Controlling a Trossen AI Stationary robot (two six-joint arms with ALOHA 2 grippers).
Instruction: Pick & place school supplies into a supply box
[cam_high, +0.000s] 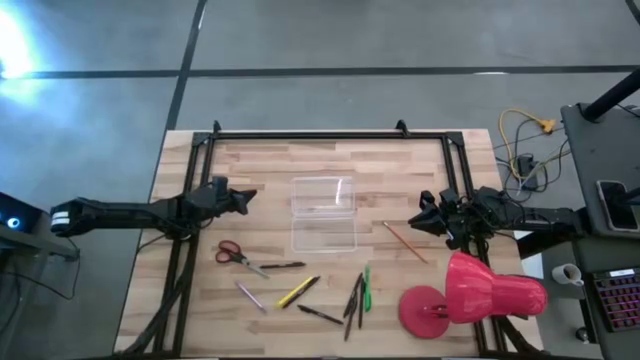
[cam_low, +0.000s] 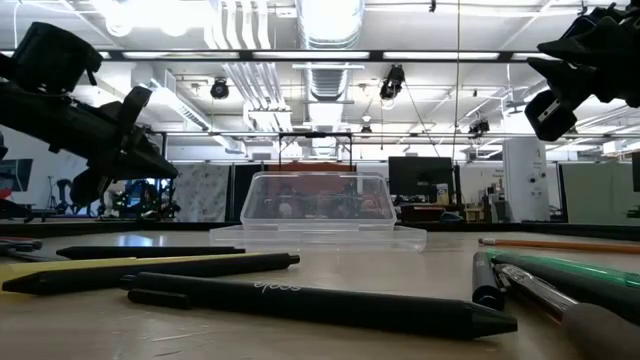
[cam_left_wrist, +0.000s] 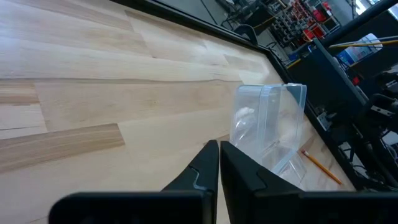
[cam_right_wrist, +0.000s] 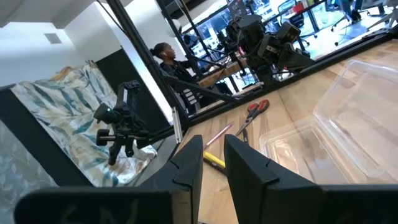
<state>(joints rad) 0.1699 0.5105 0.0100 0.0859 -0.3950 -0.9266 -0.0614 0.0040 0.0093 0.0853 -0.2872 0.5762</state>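
Nearest the table's front edge lie dark pens (cam_high: 352, 297), a green pen (cam_high: 366, 288), a yellow marker (cam_high: 297, 292) and red-handled scissors (cam_high: 236, 255), scattered at mixed angles. A big red lamp (cam_high: 470, 292) lies at front right. Mid-table, the clear supply box (cam_high: 323, 213) sits open, lid tilted up, empty. An orange pencil (cam_high: 405, 242) slants diagonally beside it. Left gripper (cam_high: 243, 199) hovers pressed together; right gripper (cam_high: 418, 216) is slightly parted, empty.

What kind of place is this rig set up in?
Likely a robotics lab or workshop in an open industrial space: exposed ceiling ducts and strip lights overhead, a monitor on benches behind the wooden table, and a person seated at a workstation.
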